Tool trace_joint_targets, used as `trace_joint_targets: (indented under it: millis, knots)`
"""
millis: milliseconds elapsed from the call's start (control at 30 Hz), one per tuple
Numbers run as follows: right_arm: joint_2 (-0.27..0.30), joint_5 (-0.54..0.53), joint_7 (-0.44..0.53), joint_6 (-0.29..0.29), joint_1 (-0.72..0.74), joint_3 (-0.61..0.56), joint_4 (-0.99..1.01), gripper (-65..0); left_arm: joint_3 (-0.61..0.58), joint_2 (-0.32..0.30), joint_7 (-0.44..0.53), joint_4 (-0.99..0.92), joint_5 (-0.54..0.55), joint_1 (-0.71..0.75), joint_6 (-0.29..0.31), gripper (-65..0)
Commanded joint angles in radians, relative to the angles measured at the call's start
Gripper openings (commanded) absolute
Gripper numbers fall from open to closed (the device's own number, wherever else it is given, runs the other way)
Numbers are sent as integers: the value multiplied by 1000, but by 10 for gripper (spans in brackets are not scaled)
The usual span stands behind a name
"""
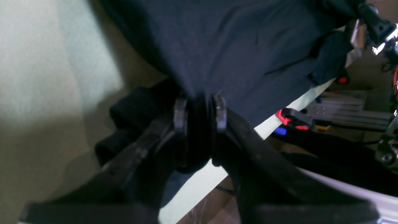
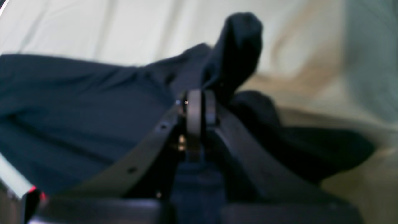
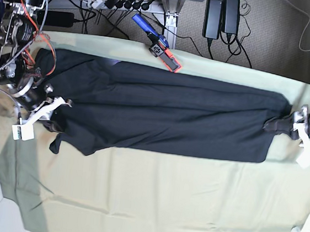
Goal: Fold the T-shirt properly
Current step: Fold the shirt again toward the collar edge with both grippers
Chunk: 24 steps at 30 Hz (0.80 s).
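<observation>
- Closest to the left wrist camera, the left gripper [image 1: 200, 113] has its two dark fingers [image 1: 179, 115] clamped on a thick bunch of black cloth, the pads held apart only by the wad between them.
- Seen from the base view, that arm reaches in low from the view's right edge, its gripper [image 3: 287, 125] at the far right end of the T-shirt [image 3: 166, 114].
- At the opposite end, the right arm comes in from the view's left, wrist angled down toward the cloth-covered table [image 3: 152, 199].
- Its gripper, the right gripper [image 2: 199, 107], has the pads pressed nearly together on a thin fold of the shirt; a tuft of fabric stands up just behind them.
- Between the two grips the T-shirt lies stretched as a long band on the pale green cloth, its long axis running left to right across the base view, in the far half of the table.
- One sleeve [image 3: 66, 140] hangs out toward the near side by the right gripper.
</observation>
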<state>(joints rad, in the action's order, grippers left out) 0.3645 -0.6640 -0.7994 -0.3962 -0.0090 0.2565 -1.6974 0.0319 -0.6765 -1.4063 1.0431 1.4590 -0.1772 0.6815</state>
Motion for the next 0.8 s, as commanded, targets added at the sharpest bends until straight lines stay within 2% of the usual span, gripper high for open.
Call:
trace_joint_targets:
  millis: [0,600,767]
  knots:
    - [16,-14,21,-80,-3,5,-38,-650,7,-24,10,13,25,-19,17,-514]
    - [14,-29,5,-79,-249,6,-289,-650,7,-25,10,12,25,17,17,-513]
    - [15,-45,-42,-79,-259,6,-295,-650,7,-30,10,13,25,17,17,-496]
